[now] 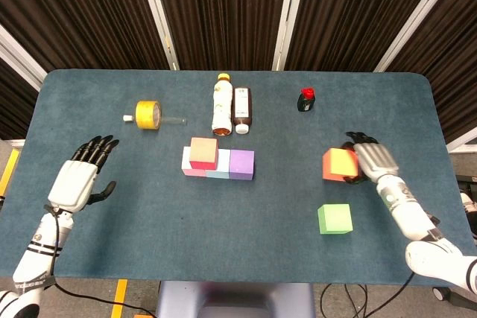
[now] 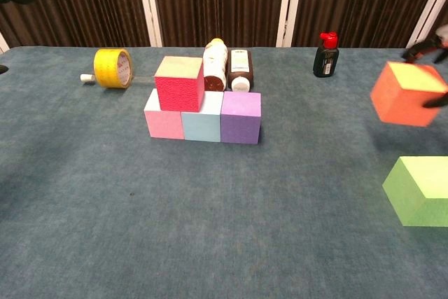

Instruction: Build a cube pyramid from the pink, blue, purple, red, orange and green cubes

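A pink cube point(image 2: 164, 123), a blue cube point(image 2: 202, 124) and a purple cube point(image 2: 241, 117) stand in a row mid-table, and a red cube point(image 2: 179, 82) sits on top at the left end. My right hand point(image 1: 370, 161) grips the orange cube point(image 1: 339, 164) and holds it above the table, at the right of the chest view point(image 2: 406, 94). The green cube point(image 1: 335, 218) lies on the cloth below it. My left hand point(image 1: 77, 180) hovers open at the far left, holding nothing.
Behind the row lie a yellow tape roll point(image 1: 148, 115), a white bottle point(image 1: 221, 104) and a brown bottle point(image 1: 242, 109). A small black bottle with a red cap point(image 1: 306, 100) stands further right. The blue table point(image 1: 238, 258) has dark curtains behind it.
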